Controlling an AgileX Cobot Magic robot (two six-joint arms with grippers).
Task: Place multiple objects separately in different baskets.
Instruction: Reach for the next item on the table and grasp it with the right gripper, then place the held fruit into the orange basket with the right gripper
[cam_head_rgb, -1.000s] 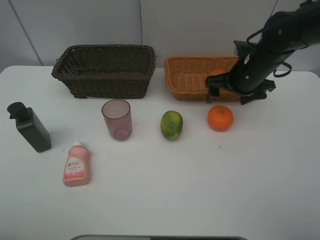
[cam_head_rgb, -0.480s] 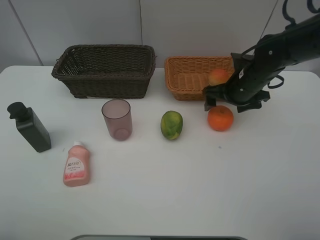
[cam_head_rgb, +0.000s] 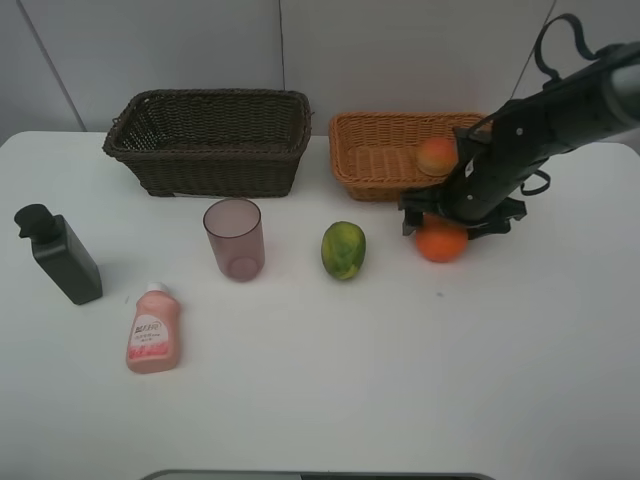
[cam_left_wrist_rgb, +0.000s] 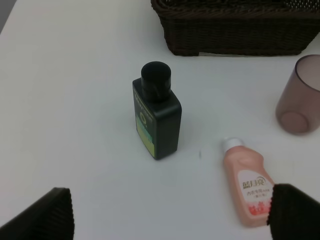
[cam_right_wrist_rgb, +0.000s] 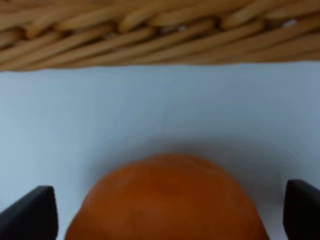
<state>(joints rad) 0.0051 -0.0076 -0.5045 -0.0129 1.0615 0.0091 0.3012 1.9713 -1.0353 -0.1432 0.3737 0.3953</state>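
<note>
Right gripper (cam_head_rgb: 446, 224), jaws spread wide and empty, poised over the orange (cam_head_rgb: 441, 243) on the white table (cam_head_rgb: 400, 380) just before the tan wicker basket (cam_head_rgb: 372, 182); the fruit sits centred between the fingertips, apparently untouched.

I'm looking down on a plain white worktop (cam_head_rgb: 330, 400) that fills most of the high view. It is matte and smooth, with its far corners rounded off on the left and right. Behind it stands a pale grey wall (cam_head_rgb: 400, 50) of flat panels. One vertical seam (cam_head_rgb: 281, 45) runs down just left of centre, and a slanted seam (cam_head_rgb: 50, 65) shows at the far left. The light is soft and even, so shadows on the worktop are faint and short. A tiny dark speck (cam_head_rgb: 438, 294) marks the surface right of centre. A dark grey strip (cam_head_rgb: 320, 476) lines the near edge.
</note>
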